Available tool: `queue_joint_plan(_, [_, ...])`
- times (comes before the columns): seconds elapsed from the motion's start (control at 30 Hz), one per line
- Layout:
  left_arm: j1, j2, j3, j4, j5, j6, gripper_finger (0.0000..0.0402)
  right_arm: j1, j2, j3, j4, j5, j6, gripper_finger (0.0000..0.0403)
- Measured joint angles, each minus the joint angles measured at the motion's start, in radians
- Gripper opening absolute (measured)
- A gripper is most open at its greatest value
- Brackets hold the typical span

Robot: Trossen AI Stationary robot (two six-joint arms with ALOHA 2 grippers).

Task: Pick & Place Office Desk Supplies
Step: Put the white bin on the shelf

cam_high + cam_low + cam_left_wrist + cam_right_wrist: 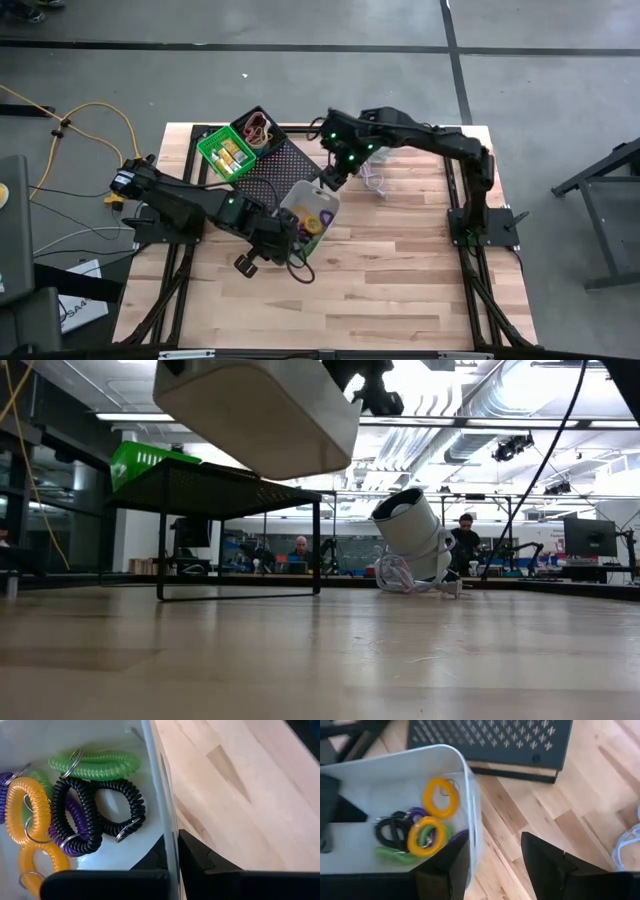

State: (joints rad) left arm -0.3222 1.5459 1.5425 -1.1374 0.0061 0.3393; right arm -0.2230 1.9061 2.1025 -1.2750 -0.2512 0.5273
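Note:
A pale grey bin (318,198) hangs in the air over the table's middle (255,410). It holds coiled loops (75,815) in green, black, purple and orange. My left gripper (290,232) is shut on the bin's near-left wall. My right gripper (333,178) is open at the bin's far-right corner, one finger on each side of the wall (472,815); I cannot tell if it touches. A green bin (225,155) with yellow pieces and a black bin (258,128) with loops stand on the mesh rack. My left gripper (172,837) pinches the grey bin's side wall (167,815) at its rim. One finger (150,862) is inside the bin and the other (200,857) is outside. The bin is lifted clear of the table and tilted.
The black mesh rack (280,165) stands on legs at the table's far left (215,490). A white round device (410,530) with its cord (375,182) lies right of the rack. Bare wood spreads across the near half of the table (380,280).

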Motion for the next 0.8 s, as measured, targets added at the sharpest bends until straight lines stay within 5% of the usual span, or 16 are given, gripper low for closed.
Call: queue_joint_plan(0.8, [0.055, -0.154, -0.003, -0.176, -0.037, 0.11, 0.0003, 0.062, -0.044, 0.0, -0.009, -0.042, -0.003, 0.0164])
